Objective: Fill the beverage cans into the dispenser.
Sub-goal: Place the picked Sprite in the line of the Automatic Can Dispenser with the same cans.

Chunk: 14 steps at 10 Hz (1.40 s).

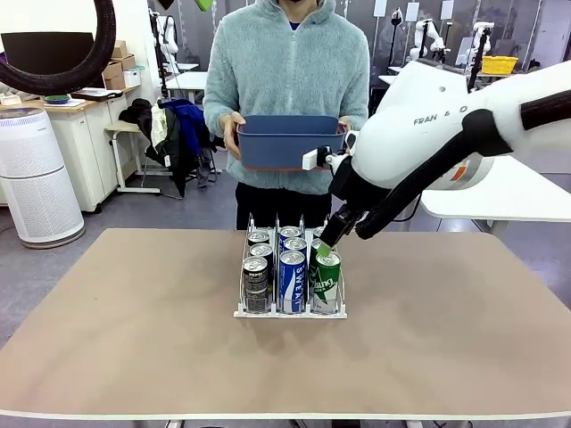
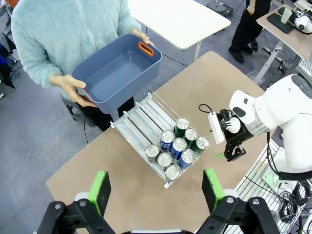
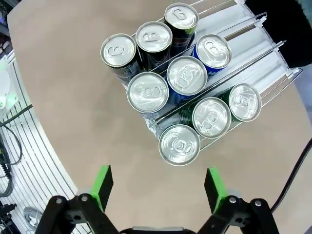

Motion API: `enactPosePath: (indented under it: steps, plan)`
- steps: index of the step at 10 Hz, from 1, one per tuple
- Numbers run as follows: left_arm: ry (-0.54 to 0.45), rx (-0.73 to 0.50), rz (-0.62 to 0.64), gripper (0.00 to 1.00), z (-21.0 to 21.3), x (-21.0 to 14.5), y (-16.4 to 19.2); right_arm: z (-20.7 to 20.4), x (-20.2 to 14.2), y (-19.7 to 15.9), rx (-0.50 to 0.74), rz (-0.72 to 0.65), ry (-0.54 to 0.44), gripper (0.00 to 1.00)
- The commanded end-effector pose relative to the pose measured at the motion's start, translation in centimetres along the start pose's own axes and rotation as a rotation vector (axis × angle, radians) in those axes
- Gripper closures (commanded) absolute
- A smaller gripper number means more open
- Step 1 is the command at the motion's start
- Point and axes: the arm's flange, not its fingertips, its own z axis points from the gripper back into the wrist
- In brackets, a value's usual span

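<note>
The rack sits near the middle of the table, long axis running from the robot's side toward the person, low lip facing the robot. Loads of bare tabletop on both sides and in front, the rack's back end right at the far edge. Nine cans stand upright in it, three per lane, packed at the lip end: dark ones left, blue ones middle, green ones right. The far stretch of the lanes is bare.

Right gripper hangs just above the front green can, fingers spread wide, holding nothing. Left gripper is up high over the table's near corner, fingers apart too, nothing between them.

The person at the far edge holds a blue bin with both hands.
</note>
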Motion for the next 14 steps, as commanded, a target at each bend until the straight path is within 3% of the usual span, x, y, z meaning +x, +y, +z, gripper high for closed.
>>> enactPosePath:
  steps: [1, 6, 10, 11, 14]
  plan:
    - [0.000, 0.000, 0.007, 0.00, 0.1, -0.2, 0.1, -1.7, 0.3, 0.1, -0.021, -0.008, 0.008, 0.00]
    - [0.000, 0.000, 0.007, 0.00, 0.1, -0.2, 0.1, -1.5, 0.1, -0.1, 0.005, 0.001, 0.013, 0.00]
    - [0.000, 0.000, 0.007, 0.00, 0.1, -0.2, 0.1, 6.4, 2.6, -3.9, 0.006, 0.056, -0.091, 0.00]
    - [0.000, 0.000, 0.007, 0.00, 0.1, -0.2, 0.1, 8.5, 2.9, -5.2, 0.088, 0.123, -0.075, 0.00]
    - [0.000, 0.000, 0.007, 0.00, 0.1, -0.2, 0.1, 14.2, 4.6, -7.9, 0.041, 0.080, -0.139, 0.00]
